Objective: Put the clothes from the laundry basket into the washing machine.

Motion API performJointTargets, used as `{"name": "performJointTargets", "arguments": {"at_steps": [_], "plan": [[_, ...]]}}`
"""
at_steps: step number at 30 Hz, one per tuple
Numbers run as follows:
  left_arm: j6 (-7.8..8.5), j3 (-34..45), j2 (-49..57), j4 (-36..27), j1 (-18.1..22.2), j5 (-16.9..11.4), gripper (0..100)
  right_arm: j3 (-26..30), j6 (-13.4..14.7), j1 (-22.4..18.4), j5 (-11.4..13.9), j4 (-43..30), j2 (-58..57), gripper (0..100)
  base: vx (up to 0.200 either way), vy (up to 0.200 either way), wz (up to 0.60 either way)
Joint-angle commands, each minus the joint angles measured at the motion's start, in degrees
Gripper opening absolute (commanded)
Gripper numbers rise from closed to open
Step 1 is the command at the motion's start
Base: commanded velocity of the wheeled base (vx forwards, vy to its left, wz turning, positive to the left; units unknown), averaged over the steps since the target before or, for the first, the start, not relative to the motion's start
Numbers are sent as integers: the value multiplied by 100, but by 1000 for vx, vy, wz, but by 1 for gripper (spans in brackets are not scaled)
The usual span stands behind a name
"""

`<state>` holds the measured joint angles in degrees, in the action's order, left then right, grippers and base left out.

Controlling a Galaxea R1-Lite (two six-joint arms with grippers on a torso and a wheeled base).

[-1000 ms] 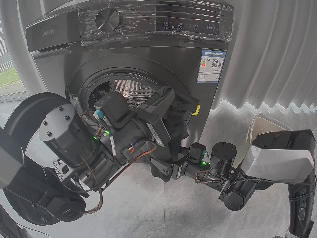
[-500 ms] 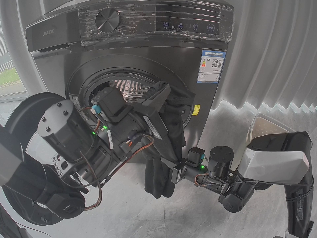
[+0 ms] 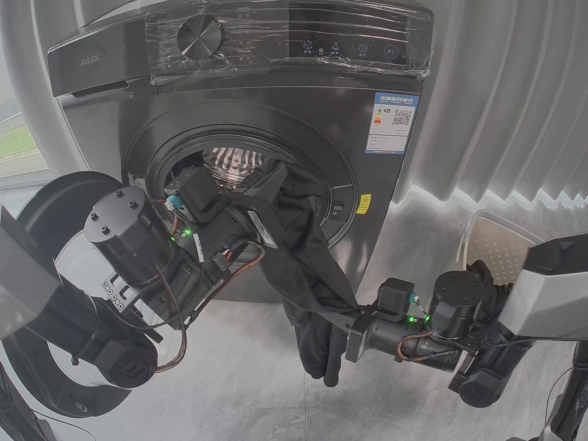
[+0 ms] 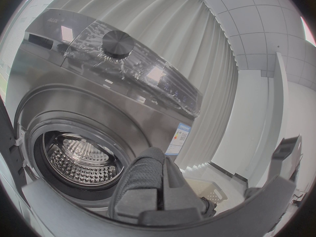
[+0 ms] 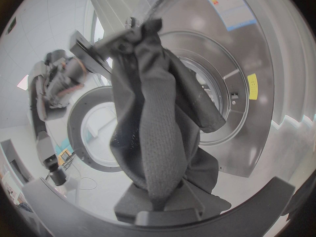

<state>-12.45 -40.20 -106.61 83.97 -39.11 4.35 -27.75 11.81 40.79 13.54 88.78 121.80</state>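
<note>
The left hand [image 3: 277, 176] is clamped on the top of a black garment [image 3: 306, 240] right at the rim of the washing machine [image 3: 257, 105] opening, with the steel drum [image 3: 229, 157] showing behind. The right hand [image 3: 344, 321] pinches the cloth lower down, out over the floor [image 3: 245, 387]. The door [image 3: 58, 185] stands swung wide. The laundry basket [image 3: 496, 240] sits off the machine's right corner.

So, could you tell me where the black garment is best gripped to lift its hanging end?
Probably at the loose tail of the black garment, dangling free beneath the right gripper; come at it from below, the floor side. Above, the cloth runs taut to the left gripper at the mouth of the drum.
</note>
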Motion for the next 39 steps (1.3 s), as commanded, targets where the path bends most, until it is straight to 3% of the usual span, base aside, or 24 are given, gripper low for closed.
{"name": "performJointTargets", "arguments": {"at_steps": [1, 9, 14, 31, 32, 39], "plan": [[-3, 21, -440, 49, 167, -5, 0, 727, -4, 122, 289, -1, -1141, 0, 0, 0, 0], [-3, -163, -739, 58, 158, 4, 0, 1333, 23, 166, 711, -10, -1562, 0, 0, 0, 0], [-3, -286, -915, 155, 149, 4, 0, 1808, 49, 439, 1019, -10, -1554, 0, 0, 0, 0], [23, -84, -1231, 427, 114, -75, 0, 1289, 102, 500, 1045, -1, -1650, 0, 0, 0, 0], [23, -49, -1240, 436, 114, -75, 100, 1289, 102, 483, 1045, -1, -1659, 0, 0, 0, 0], [-109, 162, -1152, 454, 193, -57, 100, 1333, 163, 280, 1045, -1, -1870, 0, 0, 0, 0]]}}
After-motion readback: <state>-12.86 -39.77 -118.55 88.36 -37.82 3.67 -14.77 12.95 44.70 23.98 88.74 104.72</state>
